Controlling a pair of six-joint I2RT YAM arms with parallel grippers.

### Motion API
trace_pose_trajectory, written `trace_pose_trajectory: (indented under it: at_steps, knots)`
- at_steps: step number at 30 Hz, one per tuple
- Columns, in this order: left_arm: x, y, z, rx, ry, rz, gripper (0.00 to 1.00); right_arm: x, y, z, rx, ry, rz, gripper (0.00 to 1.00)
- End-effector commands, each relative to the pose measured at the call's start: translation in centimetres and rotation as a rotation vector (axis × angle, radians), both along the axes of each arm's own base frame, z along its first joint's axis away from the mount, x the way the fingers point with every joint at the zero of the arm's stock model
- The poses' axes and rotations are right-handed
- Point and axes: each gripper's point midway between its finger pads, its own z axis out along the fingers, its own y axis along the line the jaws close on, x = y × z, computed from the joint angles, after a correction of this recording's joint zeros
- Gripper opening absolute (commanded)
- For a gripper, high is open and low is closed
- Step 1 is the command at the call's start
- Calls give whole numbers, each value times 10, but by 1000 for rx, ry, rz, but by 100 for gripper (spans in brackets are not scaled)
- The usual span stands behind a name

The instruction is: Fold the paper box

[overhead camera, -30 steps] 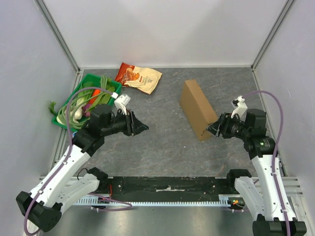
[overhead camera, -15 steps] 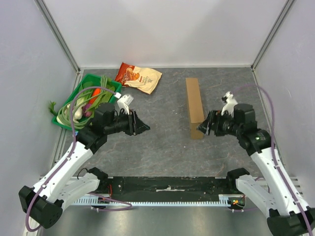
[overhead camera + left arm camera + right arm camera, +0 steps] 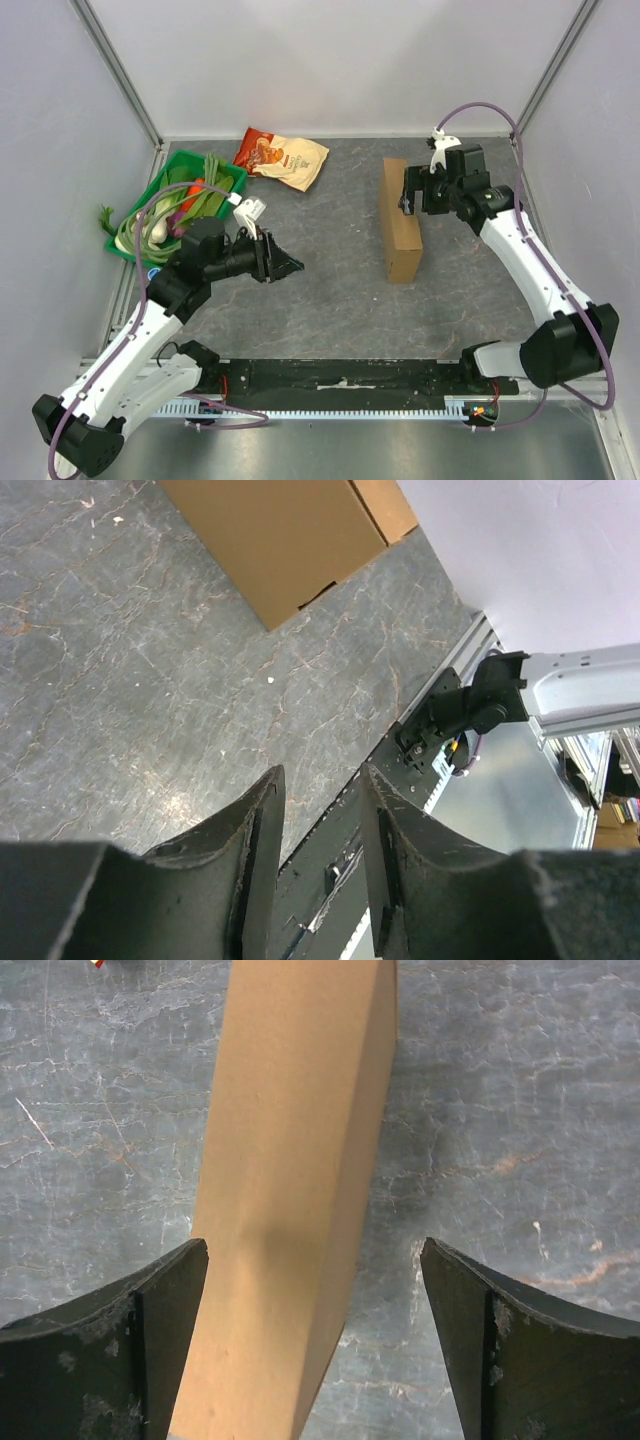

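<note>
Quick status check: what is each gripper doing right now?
Left gripper: partly open, narrow gap, holding nothing.
Right gripper: wide open, jaws on either side of the paper box, not clamped on it.

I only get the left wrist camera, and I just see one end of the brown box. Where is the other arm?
Observer: The right jaws hang right over the far half of the paper box, which is long and narrow.
Operator: Are they squeezing it?
Observer: No. The right wrist view shows them wide open, one on each side of the box, holding nothing.
Operator: Is there other stuff on the table?
Observer: Yes. A green bin of vegetables sits at the far left, and a snack bag lies by the back wall.
</note>
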Motion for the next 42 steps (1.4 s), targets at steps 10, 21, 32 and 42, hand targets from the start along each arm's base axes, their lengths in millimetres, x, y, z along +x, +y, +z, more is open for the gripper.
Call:
trace_pose_trajectory:
  at_steps: [10,21,32,42]
  knots:
    - [-25,3,9,-74,-23,-42,44,50,34,-8,145,-96,133,73]
    - [-26,4,9,-67,-32,-48,44,27,101,-45,-51,-51,147,63]
    - [-27,6,13,-64,-33,-41,45,17,141,-103,-419,-36,99,76]
    - [-29,7,16,-68,-47,-39,44,-7,202,-115,-494,-77,292,87]
